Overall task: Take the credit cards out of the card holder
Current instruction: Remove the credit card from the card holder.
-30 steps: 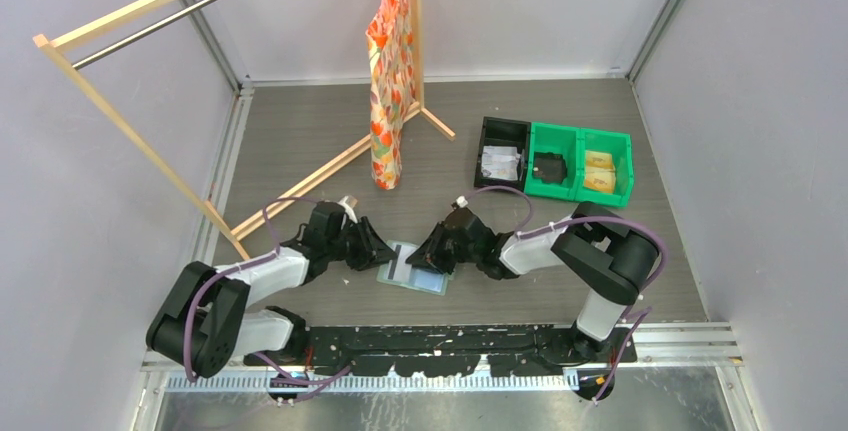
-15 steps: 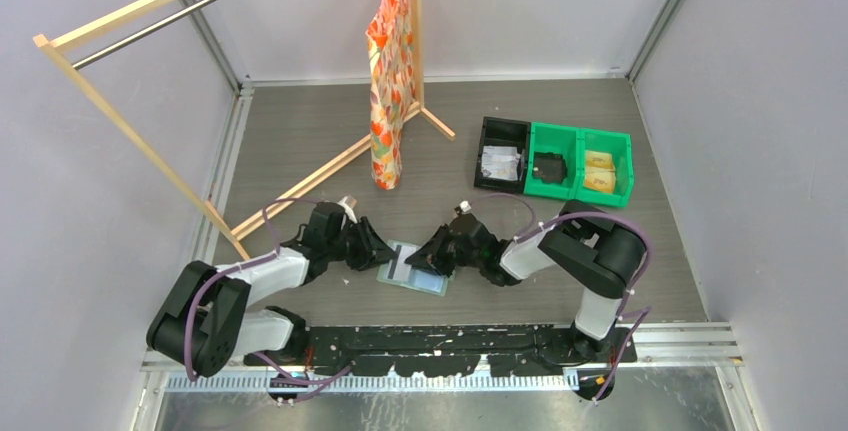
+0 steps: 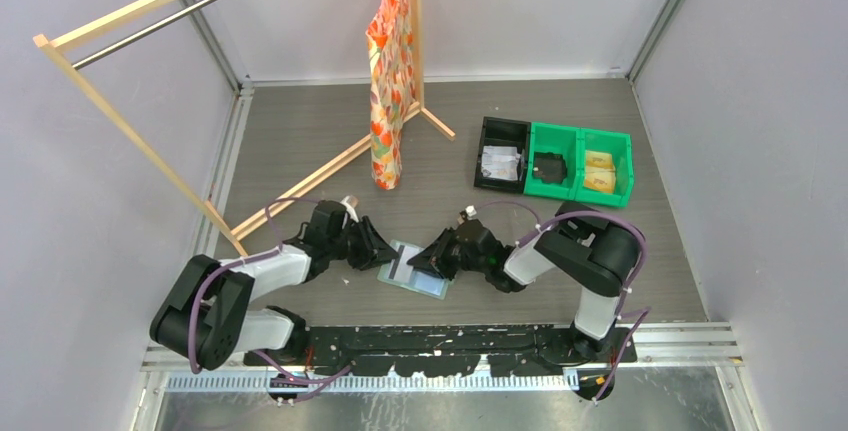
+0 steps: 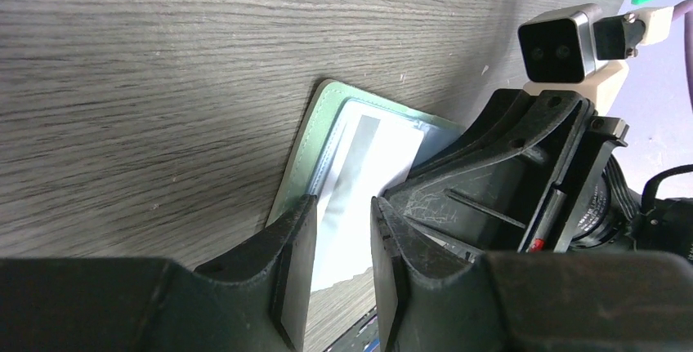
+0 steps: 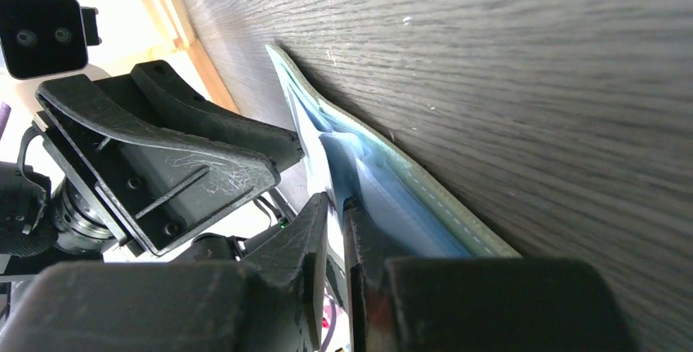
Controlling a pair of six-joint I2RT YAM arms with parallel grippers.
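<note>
Seen from above, the card holder (image 3: pixel 432 284) lies open on the tabletop (image 3: pixel 300 151) between two low, outstretched arms. The left claw (image 3: pixel 386 252) and right claw (image 3: pixel 428 261) meet over it and no card lies loose nearby, so I judge the removal barely begun. The left wrist view shows narrow jaws straddling a white card (image 4: pixel 365 156) in its pocket; held or merely pinned, I cannot tell. The right wrist view shows jaws nearly closed on a pale edge (image 5: pixel 310 146) lifting from the pocket.
</note>
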